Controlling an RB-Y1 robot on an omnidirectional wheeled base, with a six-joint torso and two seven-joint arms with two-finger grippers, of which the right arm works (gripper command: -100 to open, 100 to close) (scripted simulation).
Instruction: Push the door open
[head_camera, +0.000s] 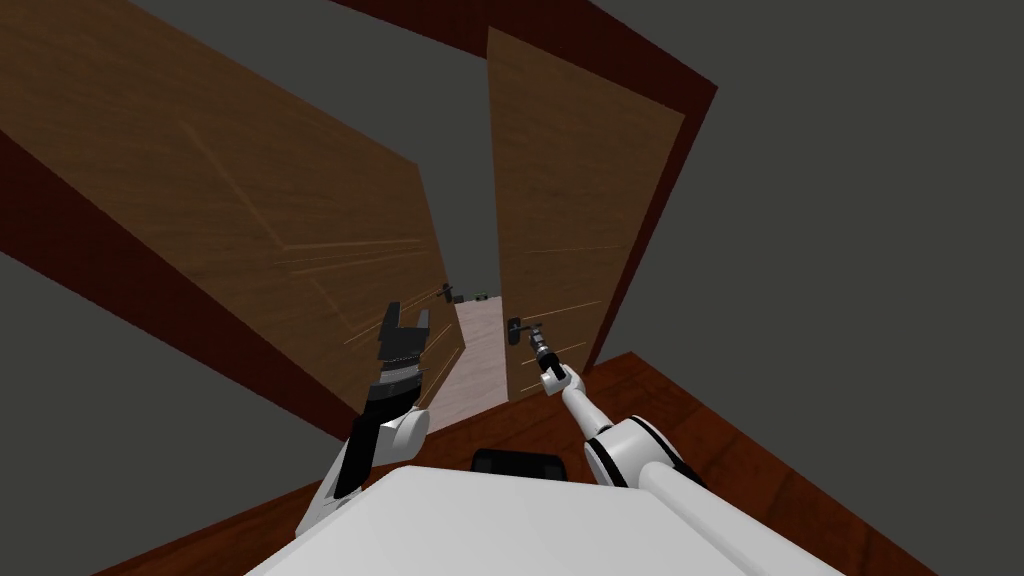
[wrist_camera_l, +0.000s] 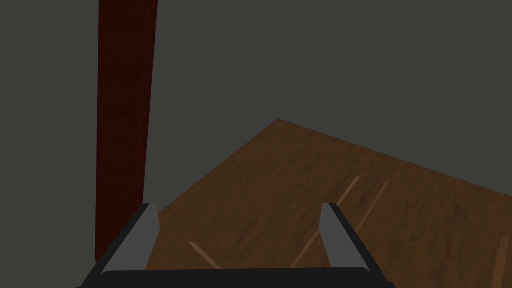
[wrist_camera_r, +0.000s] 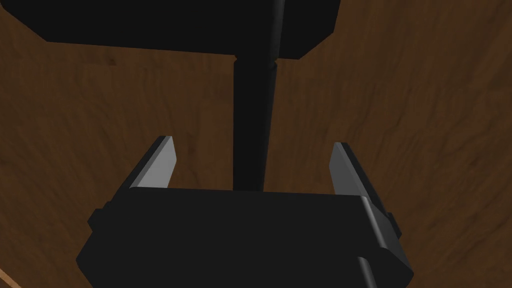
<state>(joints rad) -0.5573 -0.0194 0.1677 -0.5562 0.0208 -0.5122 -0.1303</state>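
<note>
Two brown wooden door leaves stand partly ajar in a dark red frame (head_camera: 690, 150). The right leaf (head_camera: 570, 200) carries a dark lever handle (head_camera: 515, 328). My right gripper (head_camera: 536, 338) is at that handle; in the right wrist view the gripper (wrist_camera_r: 252, 150) is open, with the handle's bar (wrist_camera_r: 252, 125) lying between the fingers and touching neither, below its dark plate (wrist_camera_r: 190, 25). My left gripper (head_camera: 408, 313) is open, held well back from the left leaf (head_camera: 250, 200). Its wrist view shows the open gripper (wrist_camera_l: 239, 212) over brown wood (wrist_camera_l: 300, 190).
Through the gap between the leaves, a pale floor (head_camera: 482, 360) runs away from me. A small dark handle (head_camera: 447, 293) sits on the left leaf's edge. Grey walls flank the frame (wrist_camera_l: 122, 125). Reddish wood floor (head_camera: 700, 430) lies under me.
</note>
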